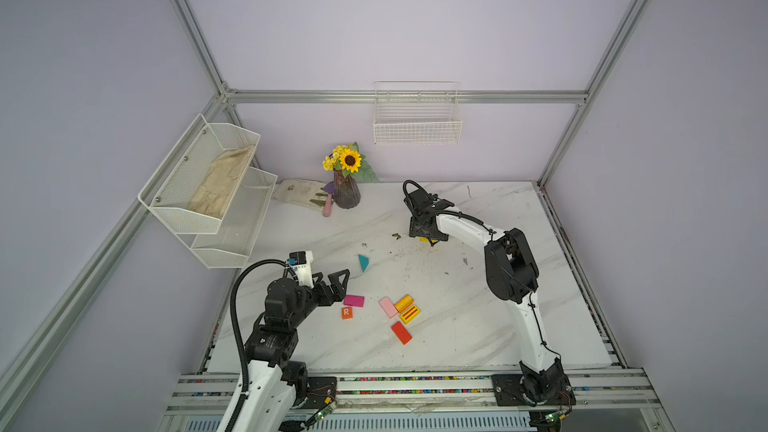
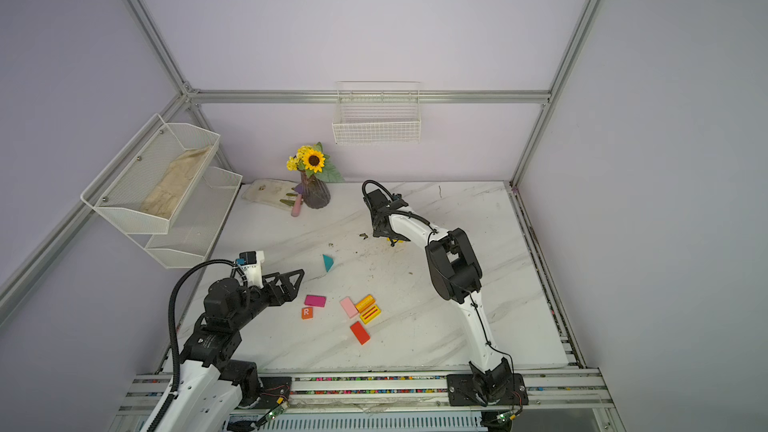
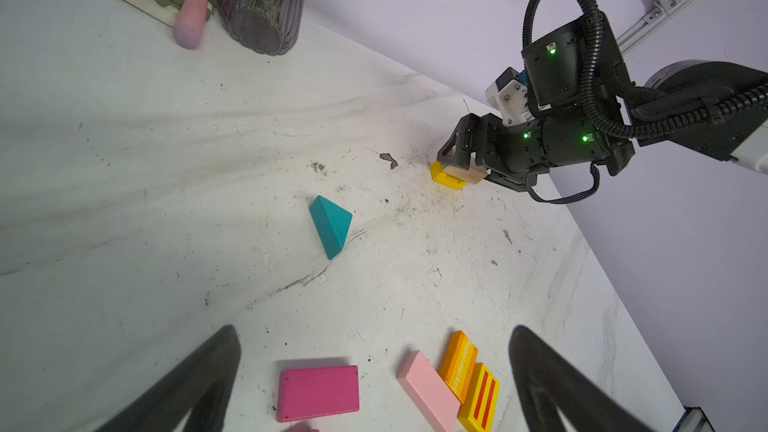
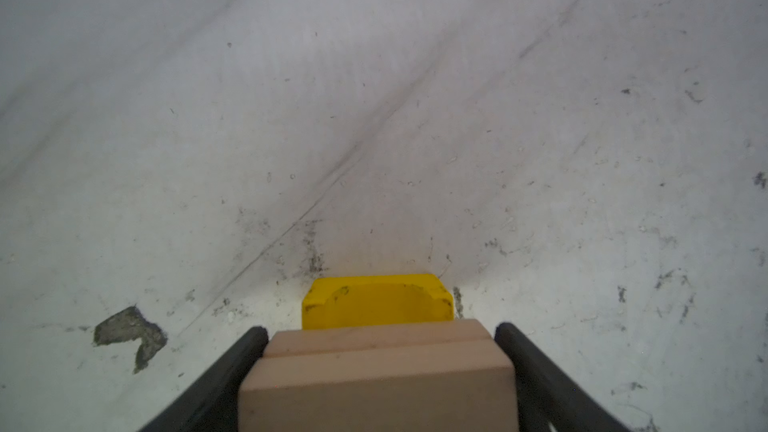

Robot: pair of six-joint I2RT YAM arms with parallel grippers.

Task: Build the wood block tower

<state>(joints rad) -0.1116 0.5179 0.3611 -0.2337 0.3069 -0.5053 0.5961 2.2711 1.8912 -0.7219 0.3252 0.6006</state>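
Tan block point(image 4: 378, 380) atop yellow base point(image 4: 376, 301), right fingers point(image 4: 540, 384) flanking it, grip unclear; left fingers point(image 3: 208, 367) wide, empty. Withdraw straight, no sideways nudge.

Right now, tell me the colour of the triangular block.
The triangular block is teal; left wrist view.

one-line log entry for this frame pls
phase: stacking | right gripper: straddling tan block on yellow block, grip unclear | left gripper: open, empty, near magenta block | teal triangle: loose
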